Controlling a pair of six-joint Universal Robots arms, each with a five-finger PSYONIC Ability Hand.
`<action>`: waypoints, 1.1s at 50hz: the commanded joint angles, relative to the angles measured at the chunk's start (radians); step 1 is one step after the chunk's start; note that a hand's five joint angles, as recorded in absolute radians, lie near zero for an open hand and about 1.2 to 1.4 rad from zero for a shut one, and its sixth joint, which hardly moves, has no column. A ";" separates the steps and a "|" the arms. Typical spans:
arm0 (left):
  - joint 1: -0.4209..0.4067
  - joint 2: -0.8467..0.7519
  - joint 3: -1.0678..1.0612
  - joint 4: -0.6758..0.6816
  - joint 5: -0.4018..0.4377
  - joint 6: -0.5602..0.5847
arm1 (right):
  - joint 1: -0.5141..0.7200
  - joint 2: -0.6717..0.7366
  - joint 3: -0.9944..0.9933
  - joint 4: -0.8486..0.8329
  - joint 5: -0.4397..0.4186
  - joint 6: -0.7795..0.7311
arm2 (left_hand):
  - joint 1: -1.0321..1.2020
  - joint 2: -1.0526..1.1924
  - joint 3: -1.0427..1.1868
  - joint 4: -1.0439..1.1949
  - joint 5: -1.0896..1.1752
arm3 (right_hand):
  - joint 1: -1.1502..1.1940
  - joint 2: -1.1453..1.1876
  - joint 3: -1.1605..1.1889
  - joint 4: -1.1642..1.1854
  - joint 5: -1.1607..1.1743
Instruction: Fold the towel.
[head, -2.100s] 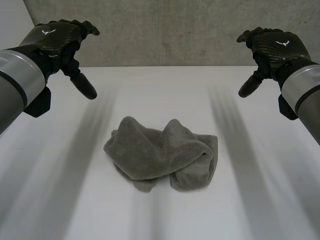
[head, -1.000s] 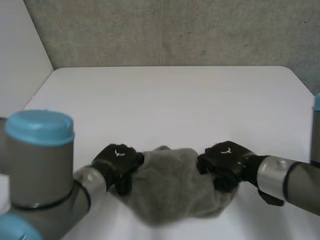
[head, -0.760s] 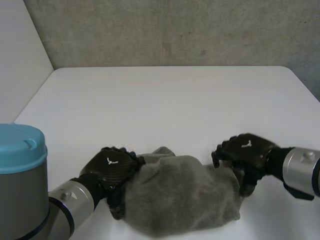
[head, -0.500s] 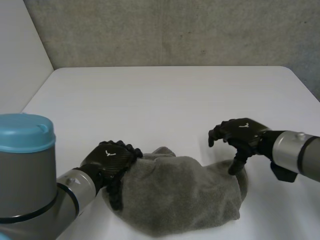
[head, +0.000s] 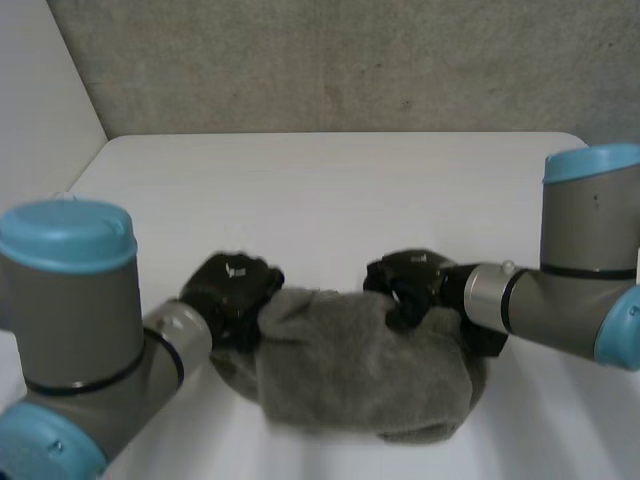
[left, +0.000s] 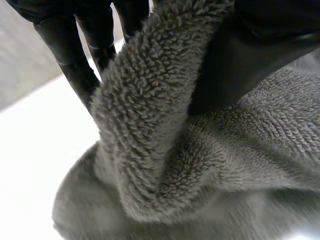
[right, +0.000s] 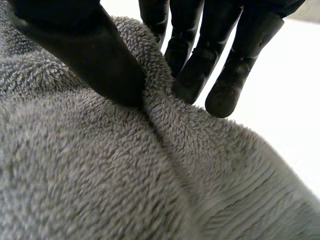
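"Grey terry, thick and looped: that was the towel (head: 360, 370)," said the first. "It hung from both hands over the white tabletop (head: 330, 190), toward the near edge. It was bunched rather than flat, and rounded along its near side."

"And the hands?" asked the second.

"In the head view, the left hand (head: 232, 290) sat at the towel's left end, and the right hand (head: 405, 285) on its far edge, right of the middle. Both touched the cloth with their backs upward, so that view hid what the fingers did."

"The wrist views told that?"

"They did. In the left wrist view, a raised ridge of pile stood between the left hand's fingers (left: 75, 55) and its thumb (left: 250, 55), pinched from both sides. In the right wrist view, the right hand's thumb (right: 85, 50) pressed into the cloth. Its fingers (right: 225, 75) stood on the other side of a low fold, nipping it against the thumb. Those views also showed the single loops of the pile, which from the head view read as plain grey."
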 joint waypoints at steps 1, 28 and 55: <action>0.011 0.042 0.236 0.043 -0.029 -0.022 | -0.028 -0.099 -0.177 -0.118 0.044 0.102 | -0.033 -0.091 -0.139 -0.099 -0.236 | 0.064 0.083 0.082 0.057 0.065; 0.005 0.228 -0.412 0.518 -0.009 -0.041 | -0.041 -0.436 0.478 -0.383 0.086 -0.230 | -0.033 -0.091 -0.139 -0.099 -0.236 | 0.064 0.083 0.082 0.057 0.065; 0.034 0.277 -0.312 0.262 0.101 0.134 | -0.092 -0.428 0.652 -0.442 0.087 -0.275 | -1.195 -1.253 -1.301 -1.262 -1.398 | 0.064 0.083 0.082 0.057 0.065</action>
